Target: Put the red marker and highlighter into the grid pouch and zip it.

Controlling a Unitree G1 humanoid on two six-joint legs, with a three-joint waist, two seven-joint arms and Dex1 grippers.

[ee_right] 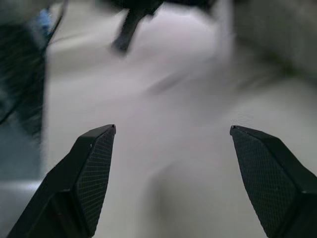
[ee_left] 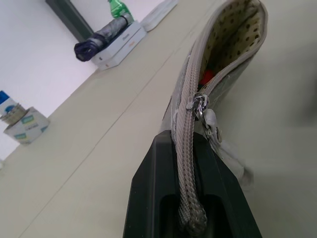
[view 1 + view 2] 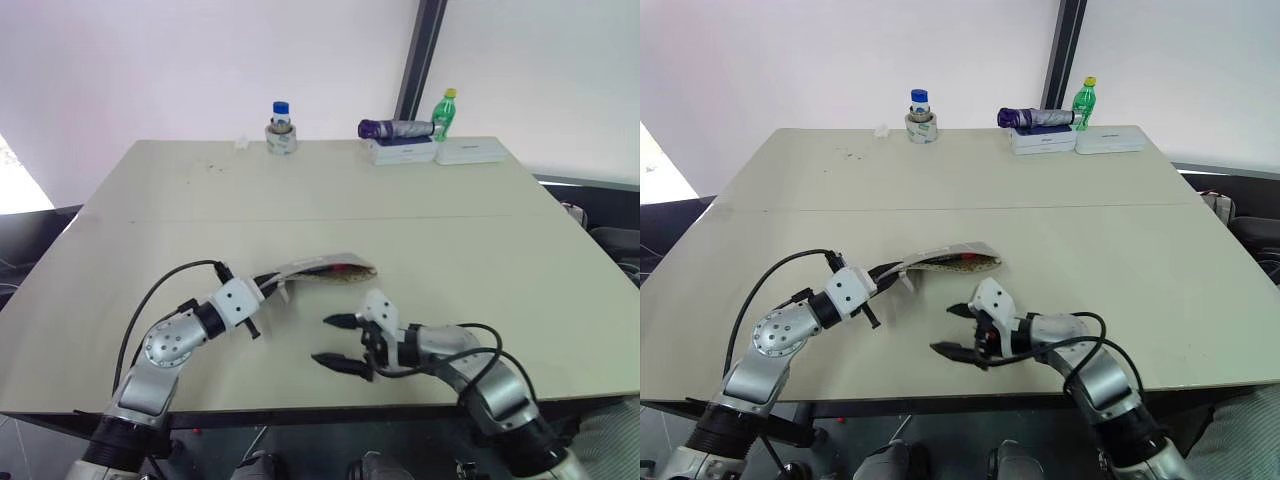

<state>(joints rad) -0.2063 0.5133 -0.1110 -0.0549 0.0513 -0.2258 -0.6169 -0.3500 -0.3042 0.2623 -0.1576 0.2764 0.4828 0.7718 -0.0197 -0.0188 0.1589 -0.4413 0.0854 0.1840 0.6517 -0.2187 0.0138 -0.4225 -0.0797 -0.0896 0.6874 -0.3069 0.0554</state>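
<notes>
The grid pouch (image 3: pixel 322 270) lies in the near middle of the table with its mouth gaping and its dotted lining (image 2: pixel 237 34) showing. A bit of red (image 2: pixel 208 76) peeks from inside, likely the red marker. The highlighter is hidden. My left gripper (image 3: pixel 264 288) is shut on the pouch's zipper edge at its left end, and the zipper pull (image 2: pixel 200 106) hangs just past the fingers. My right gripper (image 3: pixel 325 340) hovers open in front of the pouch, nearer the table's front edge, with nothing between its fingertips (image 1: pixel 96 148).
At the table's far edge stand a blue-capped jar on a tape roll (image 3: pixel 281 130), a folded purple umbrella (image 3: pixel 394 128) on white boxes (image 3: pixel 403 150), and a green bottle (image 3: pixel 444 114). The table's front edge (image 3: pixel 300 408) runs close under both arms.
</notes>
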